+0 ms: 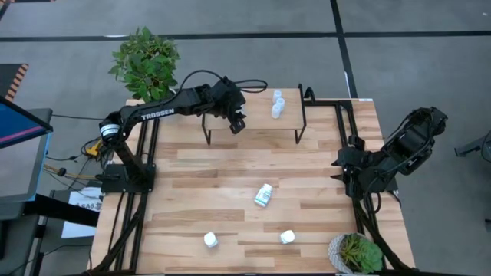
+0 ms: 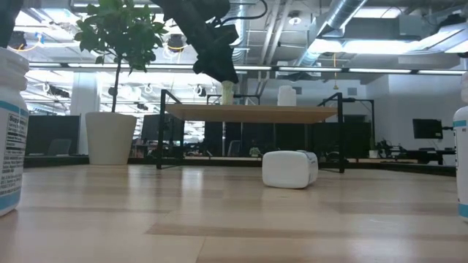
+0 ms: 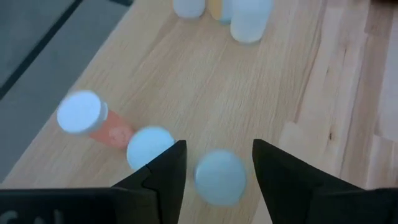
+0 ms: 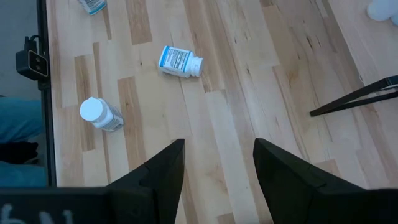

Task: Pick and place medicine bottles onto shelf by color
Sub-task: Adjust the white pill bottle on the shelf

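the left gripper (image 3: 214, 163) sits over the shelf (image 1: 257, 123) near the top middle, fingers apart around a blue-capped bottle (image 3: 219, 176), not squeezing it. the right gripper (image 4: 217, 165) waits at the right side, open and empty.

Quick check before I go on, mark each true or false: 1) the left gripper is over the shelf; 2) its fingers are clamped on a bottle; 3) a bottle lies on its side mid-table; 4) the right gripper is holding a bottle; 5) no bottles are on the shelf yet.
1) True: the left gripper is over the shelf.
2) False: its fingers stand open either side of a blue-capped bottle.
3) True: a labelled bottle lies on its side.
4) False: the right gripper is open and empty, beside the table's right edge.
5) False: several bottles stand there.
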Robot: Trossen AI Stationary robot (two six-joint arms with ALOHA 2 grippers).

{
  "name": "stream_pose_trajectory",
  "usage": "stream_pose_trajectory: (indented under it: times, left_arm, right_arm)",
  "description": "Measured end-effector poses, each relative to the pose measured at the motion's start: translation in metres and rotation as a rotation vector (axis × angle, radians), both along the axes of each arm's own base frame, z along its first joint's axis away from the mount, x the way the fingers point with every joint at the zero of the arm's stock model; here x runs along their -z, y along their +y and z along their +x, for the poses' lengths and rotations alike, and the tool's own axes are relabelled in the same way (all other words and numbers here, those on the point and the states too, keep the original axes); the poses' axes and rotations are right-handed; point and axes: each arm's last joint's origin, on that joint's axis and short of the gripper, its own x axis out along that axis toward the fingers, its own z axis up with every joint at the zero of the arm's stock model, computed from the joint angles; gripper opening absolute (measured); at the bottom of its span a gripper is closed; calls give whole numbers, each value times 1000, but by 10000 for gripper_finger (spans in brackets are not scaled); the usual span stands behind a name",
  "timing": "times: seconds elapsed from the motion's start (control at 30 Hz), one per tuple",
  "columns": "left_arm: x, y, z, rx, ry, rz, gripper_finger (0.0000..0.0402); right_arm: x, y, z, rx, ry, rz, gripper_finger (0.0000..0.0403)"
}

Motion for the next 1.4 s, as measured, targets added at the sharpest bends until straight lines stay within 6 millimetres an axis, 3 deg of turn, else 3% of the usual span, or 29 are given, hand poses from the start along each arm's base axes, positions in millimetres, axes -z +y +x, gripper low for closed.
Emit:
stream_pose_trajectory:
  times: [0.17, 0.33, 0.53, 0.8, 0.93, 1.07, 1.27, 1.4]
  left_arm:
    - [-8, 1, 2, 0, -32, 14, 176]
    - [-39, -2, 3, 3, -85, 32, 177]
    - [-67, -26, -1, 27, -52, -21, 177]
    - [-69, -60, -6, 110, 97, -74, 177]
    - [-65, -68, -12, 113, 173, -102, 177]
    - [-65, -73, -22, 117, 247, -121, 176]
    - [-75, -79, -40, 79, 274, -126, 165]
    - [-86, -88, -51, 88, 246, -124, 153]
  right_arm:
    - [0, 0, 0, -5, 8, 9, 214]
    - [0, 0, 0, -7, 10, 13, 214]
    - [-1, 1, 1, -1, -14, 17, 214]
    - [-2, -13, 18, 241, -162, -201, 214]
    - [4, -37, 44, 346, -88, -308, 214]
    - [6, -77, 61, 443, 9, -392, 214]
    - [5, -142, 88, 424, -37, -221, 200]
    - [22, -190, 104, 494, 34, -196, 168]
